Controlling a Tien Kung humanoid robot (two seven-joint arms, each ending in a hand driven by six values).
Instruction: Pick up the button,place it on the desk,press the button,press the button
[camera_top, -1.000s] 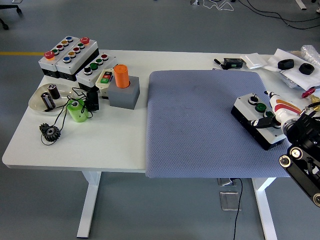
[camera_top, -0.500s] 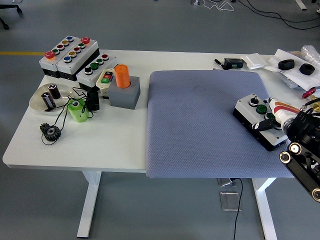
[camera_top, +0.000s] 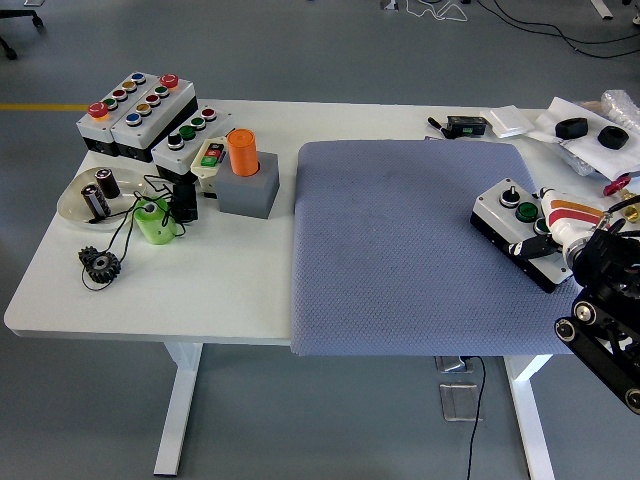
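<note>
Right hand (camera_top: 556, 238) enters from the lower right corner, over the right edge of the blue-grey mat (camera_top: 400, 250). Its fingers are curled around the near-right end of the button box (camera_top: 518, 220); the box looks gripped, though how many fingers make contact cannot be resolved. Left hand: not visible.

Button box location: directly under and just left of the hand, on the mat's right side. White top plate, black body, long axis running diagonally away from the hand. The far end shows 1 black knob or switch, with 1 green button next to it; a further green button sits close against the fingers.

Handling judgement:
- Rigid housing, likely plastic or thin metal; should not deform under grip.
- Probably moderate weight for its size, held from 1 end, so the free end could sag or pivot.
- Smooth sides, so slip is possible if the grip is light.
- Best hold: across the black side walls, clear of the top plate so no button is pressed early.
- The mat is textured and should resist sliding when the box is pressed.

Well away to the hand's left: 3 other button boxes (camera_top: 130, 108), an orange cylinder (camera_top: 242, 152) in a grey block, untouched.
</note>
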